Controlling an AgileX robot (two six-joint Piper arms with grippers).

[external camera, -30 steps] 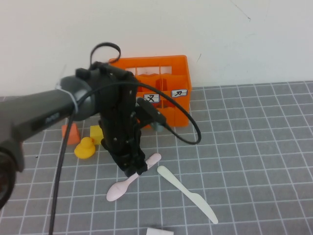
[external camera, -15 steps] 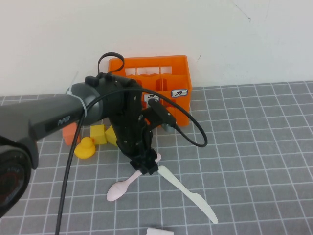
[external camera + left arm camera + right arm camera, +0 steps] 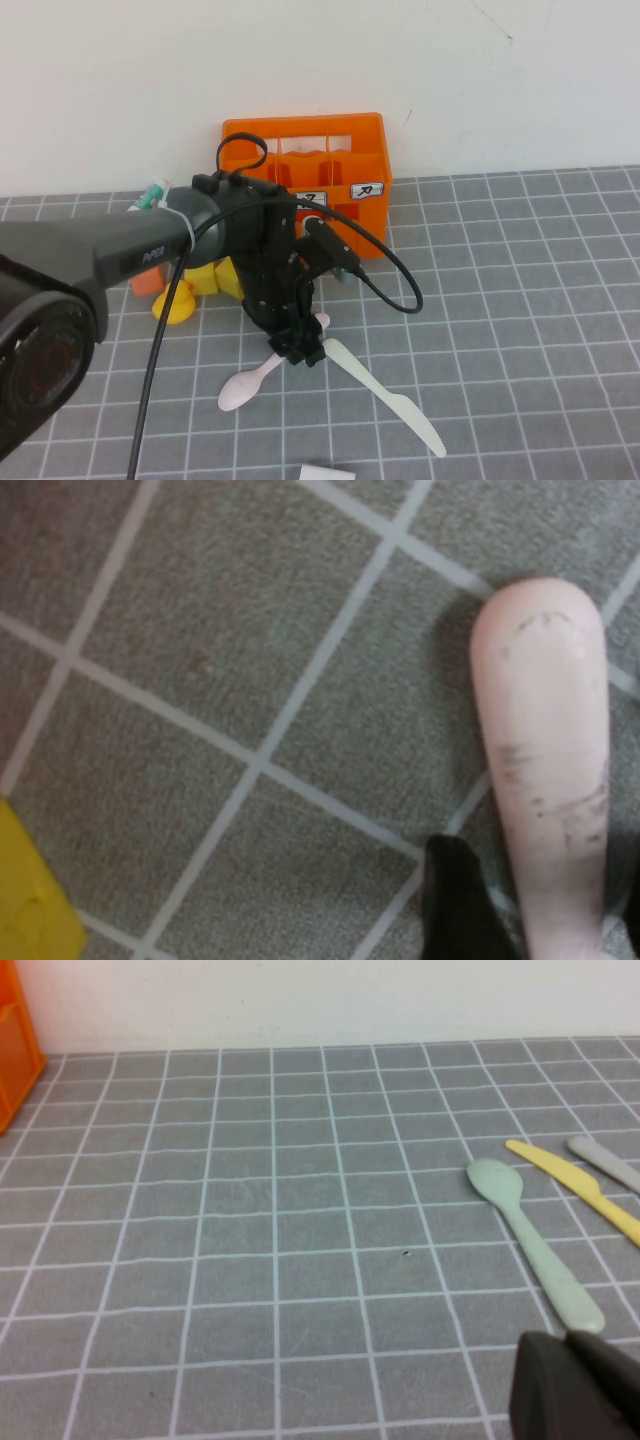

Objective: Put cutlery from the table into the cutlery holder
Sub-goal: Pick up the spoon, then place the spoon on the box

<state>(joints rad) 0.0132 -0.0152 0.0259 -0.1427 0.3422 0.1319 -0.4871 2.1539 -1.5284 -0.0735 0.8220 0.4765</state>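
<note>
The pale pink spoon [image 3: 250, 380] lies on the gray grid table [image 3: 520, 300], and the cream-white knife [image 3: 385, 395] lies just right of it. The orange cutlery holder [image 3: 340, 150] stands at the back against the wall. My left gripper [image 3: 302, 350] is down at the table over the spoon's handle. In the left wrist view the pink spoon [image 3: 545, 730] lies between my two dark fingers [image 3: 460, 900], which stand open on either side of it. My right gripper [image 3: 580, 1390] shows only in the right wrist view, shut and empty, high over the table.
A yellow duck [image 3: 175, 300], a yellow cube [image 3: 205, 278] and an orange block [image 3: 148, 278] sit left of my left arm. A green-capped glue stick [image 3: 150, 192] lies behind. The right wrist view shows a pale green spoon [image 3: 535, 1250] and a yellow knife [image 3: 575, 1185].
My left gripper has moved right and a little forward along the pink spoon's handle and come lower. The spoon and the knife have stayed in place.
</note>
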